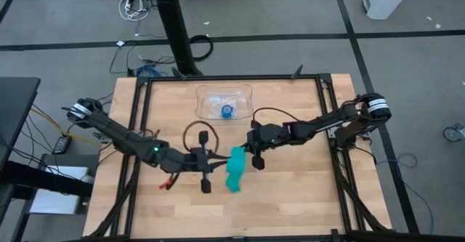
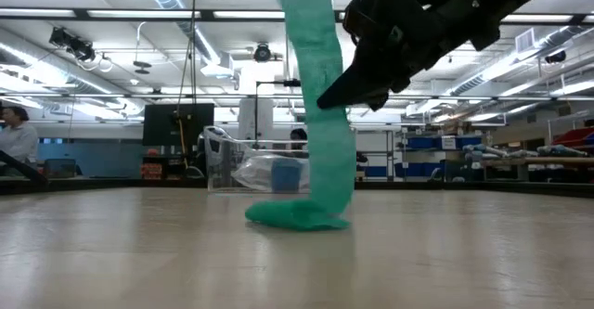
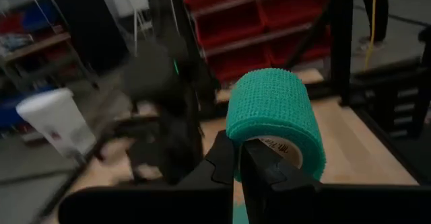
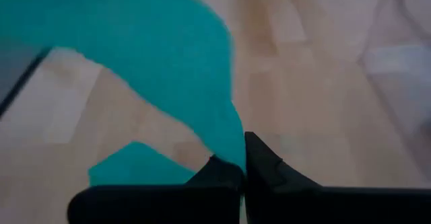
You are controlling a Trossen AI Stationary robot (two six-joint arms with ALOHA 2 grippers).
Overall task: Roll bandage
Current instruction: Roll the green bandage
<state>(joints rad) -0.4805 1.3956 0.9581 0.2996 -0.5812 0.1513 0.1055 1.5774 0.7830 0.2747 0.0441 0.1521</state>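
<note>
The left gripper [image 3: 239, 160] fingers are pinching the rolled end of the bandage [image 3: 276, 113]. The right gripper [image 4: 244, 158] fingers are squeezing the strip, which is hanging down to the bench [image 1: 290, 206].
</note>
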